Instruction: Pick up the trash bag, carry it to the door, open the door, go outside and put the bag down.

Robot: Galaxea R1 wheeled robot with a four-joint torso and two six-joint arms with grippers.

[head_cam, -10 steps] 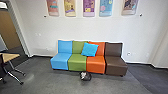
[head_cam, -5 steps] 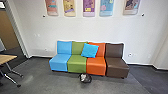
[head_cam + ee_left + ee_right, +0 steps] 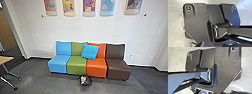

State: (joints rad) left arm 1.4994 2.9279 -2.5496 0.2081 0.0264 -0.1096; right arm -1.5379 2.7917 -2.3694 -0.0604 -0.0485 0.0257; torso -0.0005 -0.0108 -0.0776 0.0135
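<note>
- Grey floor (image 3: 45, 81) runs up to a white wall (image 3: 95, 28), with a dark baseboard (image 3: 40, 57) where they meet.
- Five posters (image 3: 89, 8) hang in a row high on the wall, their tops cut off by the edge of the head view.
- Below them stands a row of four joined seats: blue (image 3: 59, 64), green (image 3: 76, 65), orange (image 3: 96, 67) and brown (image 3: 118, 69), counting from the robot's left.
- A bright blue cushion (image 3: 89, 51) leans tilted against the backrests of the green and orange seats.
- The trash bag (image 3: 86, 81), black with a pale patch at one side, sits on the floor in front of the seats, near where green meets orange; whether it touches them, I cannot tell.
- Over at the robot's left, part of a table (image 3: 5, 59) shows, with a light wooden top and metal legs.
- Behind the table, a pale frame (image 3: 15, 31) edges an opening with a tan panel (image 3: 7, 32) beyond it.
- Left gripper: I cannot tell whether it is spread or pressed together.
- Right gripper: same again, its state cannot be made out. The trash bag lies clear of both arms.
</note>
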